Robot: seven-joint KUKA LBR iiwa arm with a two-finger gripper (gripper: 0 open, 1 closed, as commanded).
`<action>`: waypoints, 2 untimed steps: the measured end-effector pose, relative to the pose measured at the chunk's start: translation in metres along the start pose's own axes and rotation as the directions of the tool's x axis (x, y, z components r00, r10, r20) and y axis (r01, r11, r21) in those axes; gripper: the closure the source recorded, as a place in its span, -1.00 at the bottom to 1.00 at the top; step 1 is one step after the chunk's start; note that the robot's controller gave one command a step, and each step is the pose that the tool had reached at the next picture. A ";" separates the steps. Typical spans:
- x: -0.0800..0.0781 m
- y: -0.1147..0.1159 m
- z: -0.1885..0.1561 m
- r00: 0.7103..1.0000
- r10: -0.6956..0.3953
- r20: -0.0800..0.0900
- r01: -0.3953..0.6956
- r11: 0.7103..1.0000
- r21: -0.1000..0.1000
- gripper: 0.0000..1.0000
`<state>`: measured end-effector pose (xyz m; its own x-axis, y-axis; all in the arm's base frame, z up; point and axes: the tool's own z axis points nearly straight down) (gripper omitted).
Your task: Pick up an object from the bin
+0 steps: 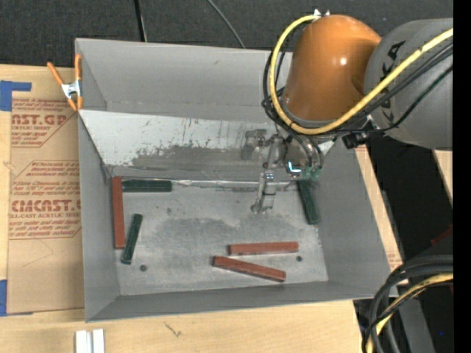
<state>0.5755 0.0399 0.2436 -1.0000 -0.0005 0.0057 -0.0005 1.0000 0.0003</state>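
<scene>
My gripper [262,204] hangs below the orange wrist cover over the bin floor, right of centre and near the back wall. Nothing shows in it. A dark green stick [308,201] lies just to its right, along the right wall, running front to back. In front of the gripper lie two red-brown sticks: one [263,248] almost level, the other [249,268] slanted, closer to the front wall.
Along the left wall lie a red-brown stick [118,213] running front to back, a dark green stick [147,186] at its far end, and another dark green stick [132,237] beside it. The arm reaches in over the bin's right rim.
</scene>
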 end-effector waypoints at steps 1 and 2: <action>-0.001 0.000 -0.005 1.000 0.000 0.008 0.000 1.000 0.000 -1.00; 0.025 -0.004 0.037 0.998 -0.060 0.013 0.060 0.998 0.001 -1.00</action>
<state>0.5507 0.0360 0.2072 -0.9982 -0.0603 -0.0077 -0.0603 0.9982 -0.0001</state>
